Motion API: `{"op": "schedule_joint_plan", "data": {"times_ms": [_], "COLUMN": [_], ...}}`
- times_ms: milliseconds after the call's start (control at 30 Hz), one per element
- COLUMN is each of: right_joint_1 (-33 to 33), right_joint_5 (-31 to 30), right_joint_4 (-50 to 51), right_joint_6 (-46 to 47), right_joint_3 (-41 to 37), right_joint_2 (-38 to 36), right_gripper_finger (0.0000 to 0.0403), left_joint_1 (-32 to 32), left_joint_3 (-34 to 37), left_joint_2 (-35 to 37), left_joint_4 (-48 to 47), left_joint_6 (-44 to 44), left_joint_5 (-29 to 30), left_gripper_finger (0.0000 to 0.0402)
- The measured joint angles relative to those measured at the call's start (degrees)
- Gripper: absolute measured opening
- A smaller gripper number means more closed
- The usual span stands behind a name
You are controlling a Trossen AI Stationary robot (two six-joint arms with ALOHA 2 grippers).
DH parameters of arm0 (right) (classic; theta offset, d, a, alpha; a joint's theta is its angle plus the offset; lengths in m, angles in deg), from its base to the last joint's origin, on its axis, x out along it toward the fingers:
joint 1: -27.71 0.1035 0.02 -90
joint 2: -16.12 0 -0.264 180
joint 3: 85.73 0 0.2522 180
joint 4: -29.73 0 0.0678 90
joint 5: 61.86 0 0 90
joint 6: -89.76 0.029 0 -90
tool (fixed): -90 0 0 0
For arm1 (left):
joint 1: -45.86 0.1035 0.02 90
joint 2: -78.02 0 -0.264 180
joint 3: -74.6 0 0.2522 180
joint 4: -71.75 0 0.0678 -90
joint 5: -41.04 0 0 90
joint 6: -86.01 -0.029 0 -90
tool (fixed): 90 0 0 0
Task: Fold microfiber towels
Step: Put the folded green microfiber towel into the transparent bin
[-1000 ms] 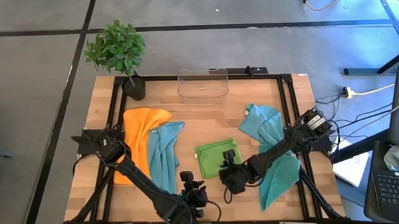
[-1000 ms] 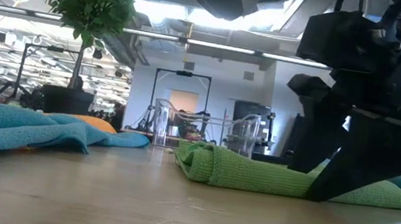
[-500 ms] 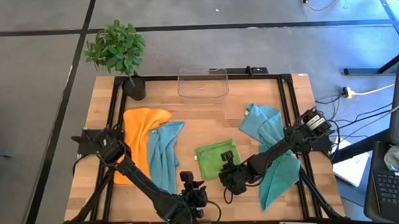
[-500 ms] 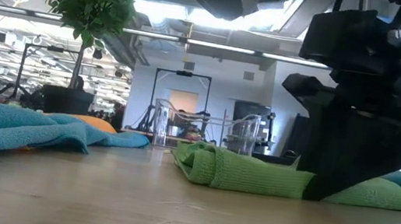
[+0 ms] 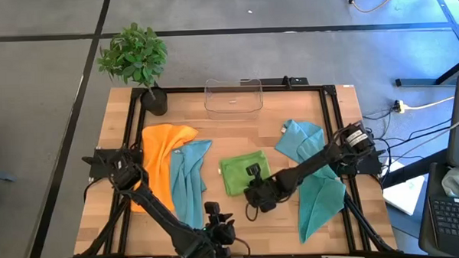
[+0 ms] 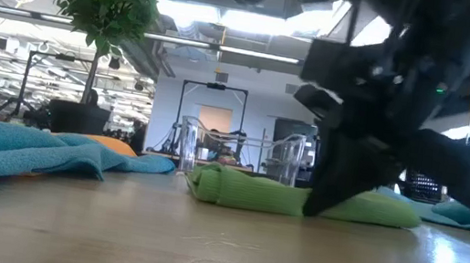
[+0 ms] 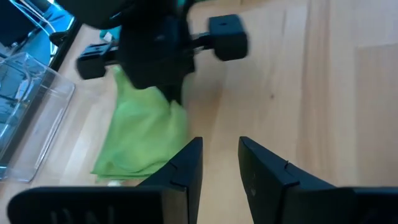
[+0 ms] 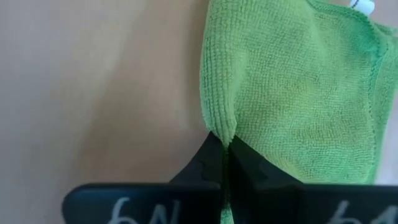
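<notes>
While the right gripper point(image 8: 225, 163) pinches its near edge, the green towel point(image 5: 239, 175) lies folded; beyond it, the bin point(image 5: 233, 96) holds nothing.

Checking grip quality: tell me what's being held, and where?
The right gripper is shut on the lime green towel, pinching its near edge. The left gripper holds nothing.

Lime green towel point(image 5: 239, 175), orange towel point(image 5: 160, 150), teal towels point(image 5: 187, 180), black grippers point(image 5: 256, 191), clear bin point(image 5: 233, 97), light wood table point(image 5: 237, 129).
</notes>
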Motion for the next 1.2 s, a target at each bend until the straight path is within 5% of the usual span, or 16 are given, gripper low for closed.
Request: {"op": "schedule_joint_plan", "data": {"times_ms": [233, 800, 1200], "right_joint_1": [-4.7, -23.0, -38.7], "right_joint_5": [-7.1, -5.6, 9.4], "right_joint_4": [10.6, 22.4, 19.8], "right_joint_6": [-4.4, -20.7, -29.7], "right_joint_3": [7.2, 28.9, 30.0], "right_joint_2": [0.0, -0.2, -0.2], "right_gripper_finger": [0.0004, 0.0006, 0.0006], "left_joint_1": [-2.1, -2.9, -3.8], "left_joint_3": [0.0, 0.0, 0.0], "left_joint_2": [0.0, 0.0, 0.0], "left_joint_4": [0.0, 0.0, 0.0], "left_joint_6": [2.8, 4.8, 7.0], "left_joint_5": [0.0, 0.1, 0.0], "left_gripper_finger": [0.0095, 0.0095, 0.0095]}}
